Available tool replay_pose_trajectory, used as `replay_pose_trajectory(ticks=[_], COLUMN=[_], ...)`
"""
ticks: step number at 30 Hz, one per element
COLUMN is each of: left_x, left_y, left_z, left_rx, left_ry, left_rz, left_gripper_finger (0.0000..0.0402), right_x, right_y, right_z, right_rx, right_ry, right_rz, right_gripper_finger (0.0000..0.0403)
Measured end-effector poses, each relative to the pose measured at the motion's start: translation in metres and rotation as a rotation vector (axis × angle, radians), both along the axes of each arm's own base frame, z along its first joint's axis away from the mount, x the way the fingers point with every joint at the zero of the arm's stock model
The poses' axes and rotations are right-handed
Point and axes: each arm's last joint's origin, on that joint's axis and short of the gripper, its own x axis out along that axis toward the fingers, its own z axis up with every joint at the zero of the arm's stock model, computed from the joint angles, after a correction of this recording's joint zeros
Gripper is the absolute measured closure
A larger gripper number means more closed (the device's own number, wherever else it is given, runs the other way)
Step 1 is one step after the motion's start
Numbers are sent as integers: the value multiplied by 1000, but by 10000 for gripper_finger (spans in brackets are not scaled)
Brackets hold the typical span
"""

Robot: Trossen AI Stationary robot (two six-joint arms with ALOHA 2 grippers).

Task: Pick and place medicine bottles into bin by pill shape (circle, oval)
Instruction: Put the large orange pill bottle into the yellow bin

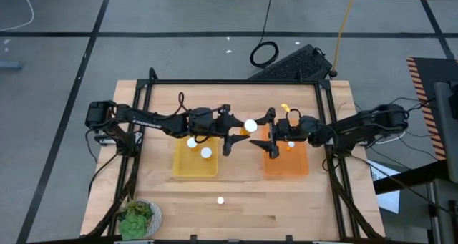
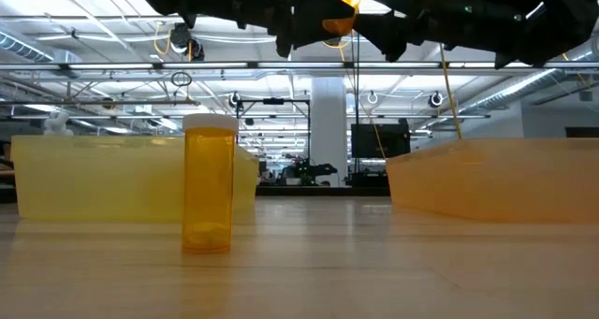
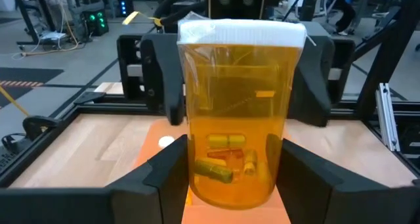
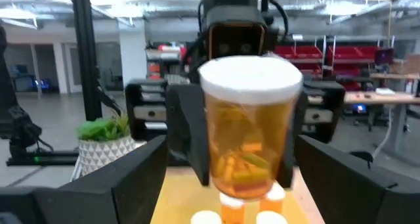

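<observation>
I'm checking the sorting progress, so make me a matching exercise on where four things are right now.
Things:
1. amber plastic pill bottle with oblong pills
2. flat translucent yellow plastic tray
3. lone amber white-capped bottle
4. green leafy thing in a white pot

Places or states:
A. upright on the bare wooden table, in front of both trays
B. at the table's near left corner
C. held in the air by the left gripper
D. contains four capped bottles

Pairs: 1-C, 2-D, 3-A, 4-B
</observation>
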Motion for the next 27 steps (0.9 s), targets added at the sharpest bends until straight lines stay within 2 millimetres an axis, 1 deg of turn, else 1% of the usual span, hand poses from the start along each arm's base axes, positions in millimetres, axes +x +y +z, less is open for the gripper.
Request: replay_pose_trajectory(ticks=[4,11,19,27], left_x=[0,0,0,0], left_y=[0,-1,-1,-3], left_z=[0,0,0,0], left_rx=[0,-2,-2,-4], left_ry=[-3,-4,-3,-5], left_rz=[0,-5,-5,-10], left_gripper_finger=[204,204,204,204], right_x=[7,19,20,20], right_y=[2,2,2,2], right_z=[0,-1,-1,-1], right_rx=[0,-6,2,2], right_ry=[-19,-21,-28,-28], right_rz=[21,47,46,46], right_gripper_finger=[83,111,138,175])
